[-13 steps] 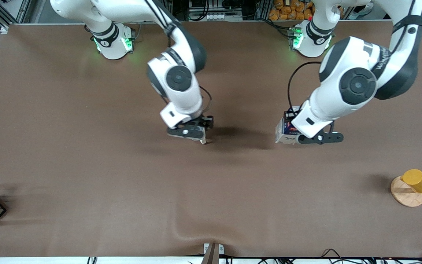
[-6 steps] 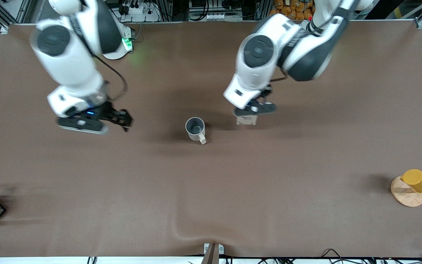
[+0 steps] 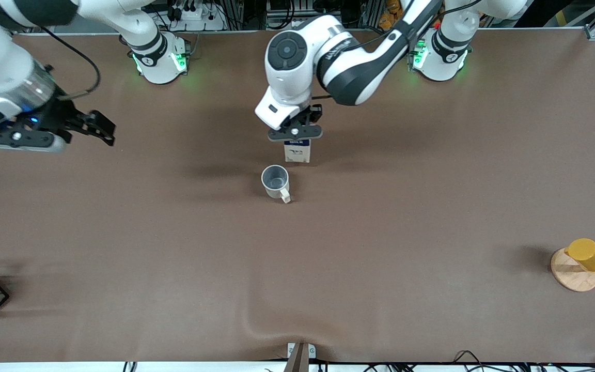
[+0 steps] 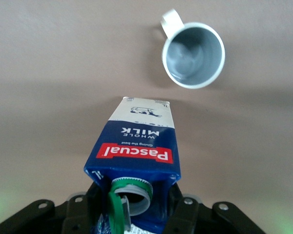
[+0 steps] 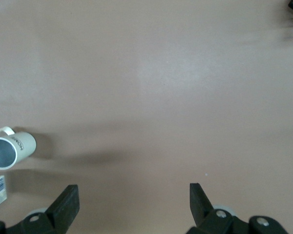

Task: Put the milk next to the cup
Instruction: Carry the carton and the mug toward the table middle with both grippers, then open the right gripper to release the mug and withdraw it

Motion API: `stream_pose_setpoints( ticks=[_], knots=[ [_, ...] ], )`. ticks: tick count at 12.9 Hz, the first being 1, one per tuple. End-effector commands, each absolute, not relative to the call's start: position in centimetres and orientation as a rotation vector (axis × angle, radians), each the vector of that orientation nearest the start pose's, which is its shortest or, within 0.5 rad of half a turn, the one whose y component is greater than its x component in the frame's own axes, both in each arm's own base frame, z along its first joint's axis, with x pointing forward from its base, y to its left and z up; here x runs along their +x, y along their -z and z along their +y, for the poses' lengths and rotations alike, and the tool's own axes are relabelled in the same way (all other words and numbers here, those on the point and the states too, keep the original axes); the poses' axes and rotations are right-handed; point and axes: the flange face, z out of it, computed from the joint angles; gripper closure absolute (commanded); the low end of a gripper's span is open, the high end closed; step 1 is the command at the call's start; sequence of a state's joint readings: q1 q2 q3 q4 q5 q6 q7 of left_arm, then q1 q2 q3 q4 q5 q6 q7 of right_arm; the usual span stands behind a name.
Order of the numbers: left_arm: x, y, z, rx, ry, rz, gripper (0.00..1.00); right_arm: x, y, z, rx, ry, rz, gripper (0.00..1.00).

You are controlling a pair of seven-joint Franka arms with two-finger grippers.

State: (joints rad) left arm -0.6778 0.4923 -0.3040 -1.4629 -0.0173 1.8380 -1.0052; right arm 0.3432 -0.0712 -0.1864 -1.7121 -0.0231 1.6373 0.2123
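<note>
The left gripper [image 3: 295, 135] has its jaws clamped on the top end of the small dark blue milk carton with white sides [image 3: 297, 153], one black finger on either side of it just below the gable, as the left wrist view shows. The carton [image 4: 136, 156] hangs upright from the grip over the brown bench [image 3: 380, 232]; whether its base touches the bench cannot be told. It sits just beside the off-white ceramic mug with a grey inside [image 3: 276, 182], a narrow strip of bench showing between them, and the mug lies nearer to the front camera than the carton. The carton bears a red label band reading "Pascual", white lettering "WHOLE MILK" on the blue face, a white lower panel with a small printed picture, and a round cap with a green rim at its top. The mug [image 4: 194, 55] stands upright on the bench, its small handle pointing toward the front camera. The right gripper [image 3: 78, 125] hovers with its jaws wide apart and holding nothing, over bare bench toward the right arm's end, well apart from the mug [image 5: 9, 147].
</note>
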Motion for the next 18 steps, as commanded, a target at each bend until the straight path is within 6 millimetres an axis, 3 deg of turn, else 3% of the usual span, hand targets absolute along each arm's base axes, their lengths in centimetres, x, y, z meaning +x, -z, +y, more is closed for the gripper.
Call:
stream_pose_setpoints(
  ticks=[1, 3, 4, 8, 13, 18],
  knots=[
    [40.5, -39.8, -56.8, -3.189, -0.328, -0.174, 0.61, 53.9, -61.2, 5.3, -3.135, -0.026, 0.050, 0.00],
    [40.0, -38.9, -58.0, -3.211, -0.312, -0.242, 0.61, 55.0, -61.8, 3.7, -3.076, -0.115, 0.105, 0.00],
    [40.1, -38.2, -58.1, -3.211, -0.318, -0.246, 0.61, 55.3, -62.1, 1.7, -3.048, -0.105, 0.153, 0.00],
    [40.5, -36.6, -58.5, -3.204, -0.337, -0.257, 0.61, 53.2, -65.3, -2.3, -3.059, -0.003, -0.060, 0.00],
    [41.5, -36.6, -58.0, -3.205, -0.323, -0.261, 0.60, 50.9, -65.5, -3.6, -3.152, -0.058, -0.032, 0.00],
    [41.7, -36.1, -57.9, -3.202, -0.322, -0.241, 0.60, 51.1, -65.1, -4.9, -3.145, -0.071, 0.037, 0.00]
  ],
)
